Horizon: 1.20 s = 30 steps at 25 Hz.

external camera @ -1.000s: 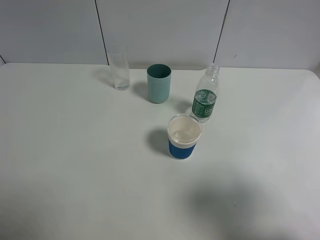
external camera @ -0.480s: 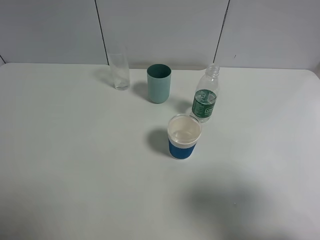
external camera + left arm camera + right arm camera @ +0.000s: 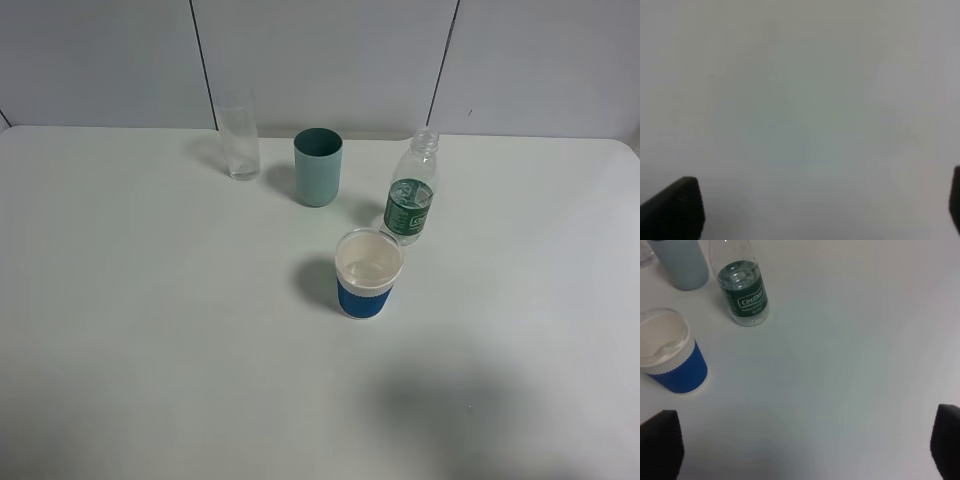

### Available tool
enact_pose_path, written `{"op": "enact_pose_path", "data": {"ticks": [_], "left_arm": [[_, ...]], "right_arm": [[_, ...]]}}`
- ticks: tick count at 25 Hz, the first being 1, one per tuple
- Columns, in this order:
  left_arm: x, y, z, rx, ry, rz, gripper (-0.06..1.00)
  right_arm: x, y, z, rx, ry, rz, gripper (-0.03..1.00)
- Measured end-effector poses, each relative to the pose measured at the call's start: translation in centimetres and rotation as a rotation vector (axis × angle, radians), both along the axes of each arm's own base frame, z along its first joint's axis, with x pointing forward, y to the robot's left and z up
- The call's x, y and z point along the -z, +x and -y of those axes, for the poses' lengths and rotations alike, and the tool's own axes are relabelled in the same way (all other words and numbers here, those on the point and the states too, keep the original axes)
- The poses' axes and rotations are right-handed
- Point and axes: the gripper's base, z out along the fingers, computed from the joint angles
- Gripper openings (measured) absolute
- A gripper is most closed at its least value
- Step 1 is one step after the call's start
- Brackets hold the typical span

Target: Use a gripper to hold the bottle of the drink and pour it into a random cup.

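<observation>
Right wrist view shows my right pincer (image 3: 805,450) spread as wide as it goes and holding nothing, its two black tips wide apart over bare table (image 3: 120,330). My left pincer (image 3: 822,210) is also apart and empty, over blank tabletop.

I see the bottle (image 3: 412,190) upright toward the table's far edge, right of the middle, just behind the cup (image 3: 368,273) and close to it, though I cannot tell if they touch.

I judge the bottle light and thin-walled, its plastic likely to give under a hard squeeze and spill from the capless neck. The labelled middle (image 3: 745,301) looks the firmest, least slippery place to take hold.

Count: one bottle, one blue-banded cup, one teal tumbler (image 3: 318,167), one clear glass (image 3: 240,140).
</observation>
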Motion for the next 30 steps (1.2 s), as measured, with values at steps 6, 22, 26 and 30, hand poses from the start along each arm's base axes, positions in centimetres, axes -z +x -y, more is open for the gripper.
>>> {"op": "enact_pose_path", "data": {"ticks": [6, 22, 26, 30], "left_arm": [[0.0, 0.0, 0.0, 0.0, 0.0, 0.0, 0.99], [0.0, 0.0, 0.0, 0.0, 0.0, 0.0, 0.99], [0.0, 0.0, 0.0, 0.0, 0.0, 0.0, 0.99], [0.0, 0.0, 0.0, 0.0, 0.0, 0.0, 0.99]], "right_arm": [[0.0, 0.0, 0.0, 0.0, 0.0, 0.0, 0.99], [0.0, 0.0, 0.0, 0.0, 0.0, 0.0, 0.99], [0.0, 0.0, 0.0, 0.0, 0.0, 0.0, 0.99], [0.0, 0.0, 0.0, 0.0, 0.0, 0.0, 0.99]]}}
